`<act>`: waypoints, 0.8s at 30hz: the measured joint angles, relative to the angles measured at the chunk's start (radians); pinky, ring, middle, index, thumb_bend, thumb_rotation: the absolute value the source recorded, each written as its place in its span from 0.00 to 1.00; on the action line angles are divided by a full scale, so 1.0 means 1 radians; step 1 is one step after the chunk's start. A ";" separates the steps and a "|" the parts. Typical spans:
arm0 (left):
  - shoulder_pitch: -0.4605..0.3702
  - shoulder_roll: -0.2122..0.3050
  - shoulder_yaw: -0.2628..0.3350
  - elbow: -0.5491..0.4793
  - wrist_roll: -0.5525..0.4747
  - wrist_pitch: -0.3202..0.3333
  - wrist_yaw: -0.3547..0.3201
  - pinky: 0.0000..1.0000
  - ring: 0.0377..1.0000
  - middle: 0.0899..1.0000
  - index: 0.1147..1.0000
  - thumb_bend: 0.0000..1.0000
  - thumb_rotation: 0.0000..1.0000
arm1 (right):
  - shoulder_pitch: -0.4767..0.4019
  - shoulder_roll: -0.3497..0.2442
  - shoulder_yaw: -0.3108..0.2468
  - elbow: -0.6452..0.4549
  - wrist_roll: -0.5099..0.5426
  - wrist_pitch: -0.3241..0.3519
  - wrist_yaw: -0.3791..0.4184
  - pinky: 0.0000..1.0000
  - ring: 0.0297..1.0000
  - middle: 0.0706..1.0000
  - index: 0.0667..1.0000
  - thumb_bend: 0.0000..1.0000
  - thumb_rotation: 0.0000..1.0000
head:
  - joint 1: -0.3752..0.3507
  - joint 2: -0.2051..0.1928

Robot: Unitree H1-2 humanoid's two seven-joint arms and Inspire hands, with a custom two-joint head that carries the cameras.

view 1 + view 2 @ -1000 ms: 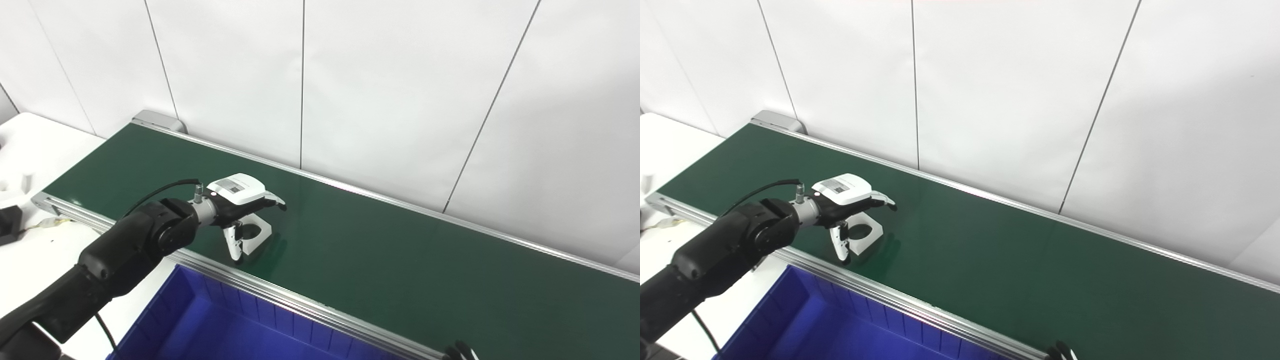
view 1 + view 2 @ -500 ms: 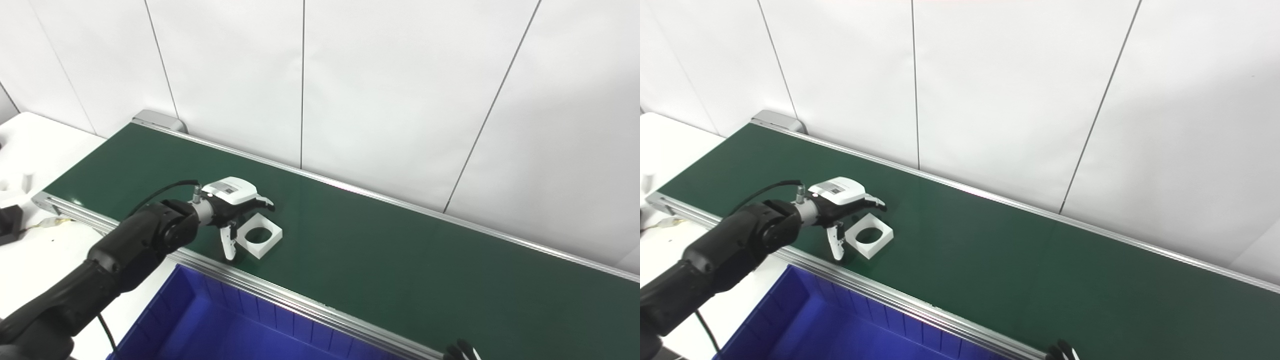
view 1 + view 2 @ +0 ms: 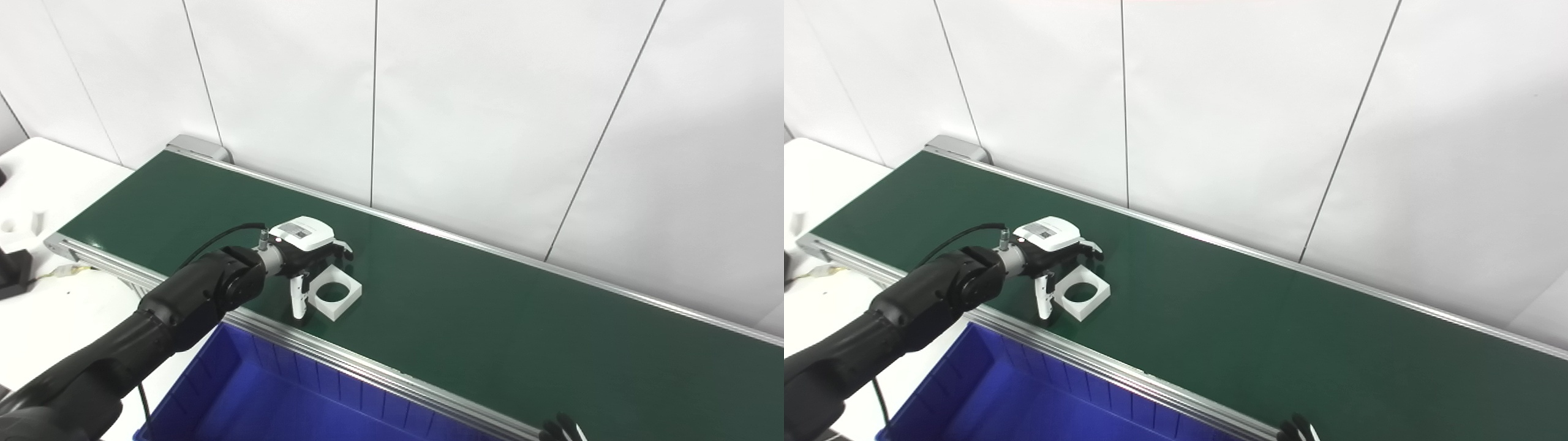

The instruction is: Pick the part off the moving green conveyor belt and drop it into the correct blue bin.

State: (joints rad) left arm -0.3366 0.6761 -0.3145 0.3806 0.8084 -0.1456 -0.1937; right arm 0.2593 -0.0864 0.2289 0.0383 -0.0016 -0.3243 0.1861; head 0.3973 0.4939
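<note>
A white square part with a round hole (image 3: 350,293) lies flat on the green conveyor belt (image 3: 490,318) near its front rail. My left hand (image 3: 306,245) is low over the belt just left of the part, open. Its fingers (image 3: 340,250) reach over the part's far left corner and its thumb (image 3: 298,301) points down beside the part's left edge. It does not hold the part. The part also shows in the right eye view (image 3: 1097,294). Only dark fingertips of my right hand (image 3: 560,429) show at the bottom edge.
A blue bin (image 3: 275,398) stands below the belt's front rail (image 3: 380,376), under my left arm. A white table (image 3: 49,177) lies left of the belt, with a white foam piece (image 3: 18,223) and a black object (image 3: 12,272). A white panel wall runs behind the belt.
The part, first half hidden under my left hand, has come out to the right and drifted right along the belt. My left hand drew back left, then followed it rightward. The camera shifted slightly.
</note>
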 measured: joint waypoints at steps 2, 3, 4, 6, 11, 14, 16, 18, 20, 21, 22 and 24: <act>0.000 -0.001 -0.001 0.016 -0.016 -0.029 0.021 0.69 0.69 0.66 0.55 0.67 0.02 | 0.000 0.000 0.000 0.000 0.000 0.000 0.000 0.84 0.88 0.89 0.94 0.80 0.46 | 0.000 0.002; 0.000 -0.001 -0.002 0.020 -0.026 -0.040 0.026 0.67 0.64 0.58 0.45 0.57 0.02 | 0.001 0.000 0.000 0.000 0.000 0.000 0.000 0.84 0.88 0.89 0.94 0.81 0.46 | -0.002 0.002; 0.000 -0.001 -0.002 0.021 -0.037 -0.052 0.026 0.67 0.63 0.56 0.44 0.56 0.02 | 0.001 0.001 0.000 0.000 0.000 0.000 0.000 0.84 0.89 0.89 0.94 0.81 0.46 | -0.002 0.002; 0.002 -0.001 -0.003 0.019 -0.055 -0.067 0.022 0.67 0.59 0.50 0.40 0.53 0.00 | 0.002 0.001 0.000 -0.001 0.000 0.000 0.000 0.84 0.89 0.89 0.94 0.81 0.46 | -0.003 0.003; 0.012 -0.010 -0.002 0.004 -0.076 -0.063 0.025 0.67 0.56 0.47 0.40 0.52 0.00 | 0.002 0.002 0.000 -0.003 0.000 0.000 0.000 0.83 0.88 0.89 0.93 0.81 0.45 | -0.006 0.006; 0.024 -0.010 -0.002 -0.027 -0.076 -0.053 0.017 0.67 0.56 0.47 0.40 0.52 0.00 | 0.005 0.001 -0.001 -0.003 -0.001 0.000 0.000 0.83 0.88 0.88 0.93 0.81 0.45 | -0.003 0.008; 0.035 -0.010 -0.001 -0.048 -0.076 -0.047 0.012 0.68 0.58 0.48 0.39 0.52 0.00 | 0.007 0.000 -0.001 -0.003 -0.002 0.000 0.000 0.83 0.88 0.88 0.94 0.80 0.45 | -0.006 0.009; 0.048 -0.010 0.003 -0.078 -0.080 -0.033 0.002 0.67 0.57 0.48 0.39 0.52 0.00 | 0.006 0.000 -0.001 -0.003 -0.001 0.000 0.000 0.83 0.88 0.89 0.94 0.80 0.45 | -0.006 0.009; 0.069 -0.010 0.009 -0.117 -0.080 -0.021 -0.009 0.66 0.56 0.45 0.41 0.52 0.00 | 0.006 0.000 -0.002 -0.003 0.002 0.000 0.000 0.84 0.88 0.89 0.94 0.81 0.45 | -0.006 0.011; 0.082 -0.010 0.011 -0.138 -0.079 -0.019 -0.013 0.66 0.57 0.45 0.41 0.52 0.00 | 0.007 0.000 -0.002 -0.003 0.006 0.000 0.000 0.84 0.88 0.89 0.94 0.81 0.45 | -0.008 0.012; 0.091 -0.010 0.012 -0.153 -0.079 -0.018 -0.014 0.68 0.58 0.45 0.41 0.52 0.00 | 0.007 0.000 -0.003 -0.003 0.008 0.000 0.000 0.84 0.88 0.89 0.94 0.81 0.45 | -0.008 0.012; 0.115 -0.010 0.019 -0.197 -0.080 -0.005 -0.030 0.68 0.58 0.45 0.41 0.52 0.00 | 0.006 0.000 -0.003 -0.004 0.009 0.000 0.000 0.84 0.88 0.89 0.94 0.81 0.45 | -0.011 0.018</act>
State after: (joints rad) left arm -0.2218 0.6658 -0.2959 0.1833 0.7289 -0.1508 -0.2238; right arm 0.2650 -0.0867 0.2259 0.0343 0.0071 -0.3242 0.1864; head 0.3866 0.5123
